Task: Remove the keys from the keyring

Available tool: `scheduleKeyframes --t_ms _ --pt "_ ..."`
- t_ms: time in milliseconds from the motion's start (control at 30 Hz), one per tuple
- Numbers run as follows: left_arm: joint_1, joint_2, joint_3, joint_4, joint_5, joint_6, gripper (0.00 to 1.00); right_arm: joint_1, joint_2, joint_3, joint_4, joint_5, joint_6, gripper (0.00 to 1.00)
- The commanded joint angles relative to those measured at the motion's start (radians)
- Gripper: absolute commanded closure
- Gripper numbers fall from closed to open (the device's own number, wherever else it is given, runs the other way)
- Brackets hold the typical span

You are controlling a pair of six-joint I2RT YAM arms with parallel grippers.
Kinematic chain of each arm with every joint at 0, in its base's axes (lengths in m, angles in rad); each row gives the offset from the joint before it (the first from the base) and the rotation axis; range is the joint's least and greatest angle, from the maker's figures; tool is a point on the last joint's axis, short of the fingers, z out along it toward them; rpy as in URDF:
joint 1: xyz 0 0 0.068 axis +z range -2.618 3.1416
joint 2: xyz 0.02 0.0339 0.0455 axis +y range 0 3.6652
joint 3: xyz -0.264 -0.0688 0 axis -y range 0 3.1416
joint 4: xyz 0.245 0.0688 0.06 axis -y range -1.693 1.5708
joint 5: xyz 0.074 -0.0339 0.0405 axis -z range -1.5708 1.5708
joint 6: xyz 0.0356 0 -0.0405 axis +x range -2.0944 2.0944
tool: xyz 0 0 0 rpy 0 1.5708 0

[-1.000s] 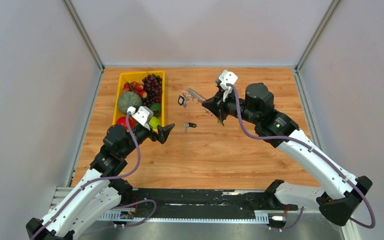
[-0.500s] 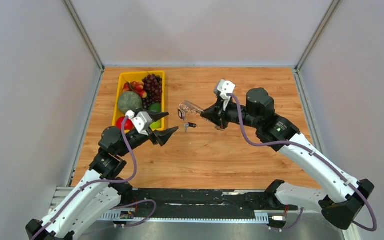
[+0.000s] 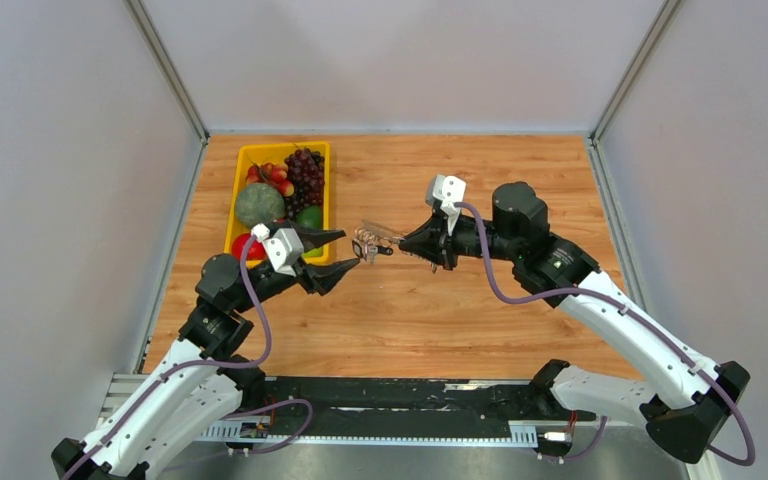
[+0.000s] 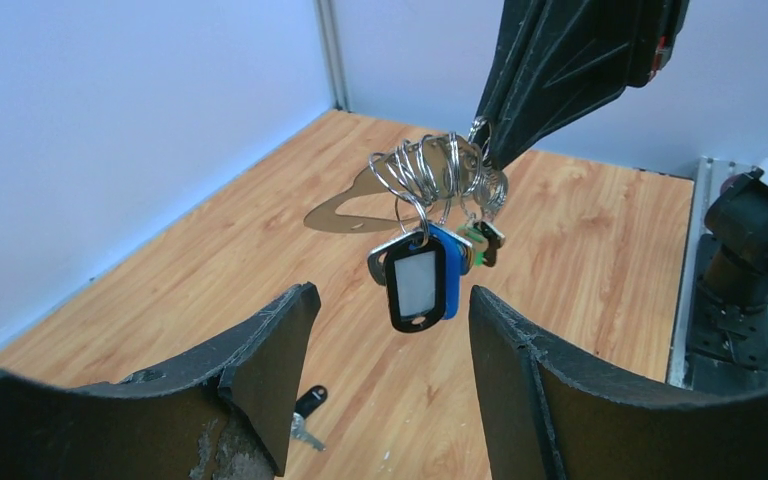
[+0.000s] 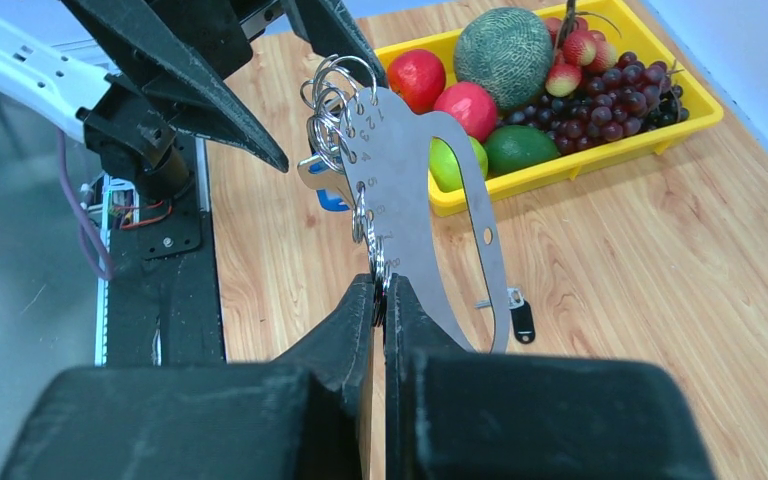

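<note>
1. Small digits are stamped beside the holes of the flat metal keyring (image 5: 430,200); 1, 2 and 3 can be read.
2. One keyring carries several wire rings (image 5: 335,90) and more than three visible keys (image 4: 420,285), headed black, blue and green. One black-headed key (image 5: 520,320) lies loose on the table (image 3: 460,300) below the keyring.
3. The right gripper (image 5: 380,290) is clamped on the keyring's end, holding it in the air.
4. The left gripper (image 4: 390,300) stands wide under the keyring, a finger on either side of the hanging keys, touching none.
5. One yellow tray (image 5: 560,165) of fruit sits beyond the keyring.
</note>
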Motion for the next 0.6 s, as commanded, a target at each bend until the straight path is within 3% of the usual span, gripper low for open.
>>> scheduleKeyframes --t_ms 0,367,500,567 --pt "0.002 0.000 0.005 0.058 0.064 -0.015 0.33 0.004 -0.040 -0.003 0.067 -0.083 -0.045 1.00" --pt "0.002 0.014 -0.003 0.100 0.185 -0.033 0.42 0.007 -0.036 -0.005 0.061 -0.109 -0.052 1.00" --pt "0.001 0.023 -0.005 0.112 0.210 -0.035 0.51 0.010 -0.032 -0.001 0.059 -0.112 -0.054 1.00" --pt "0.001 0.028 -0.004 0.110 0.218 -0.033 0.65 0.010 -0.034 -0.002 0.058 -0.105 -0.056 1.00"
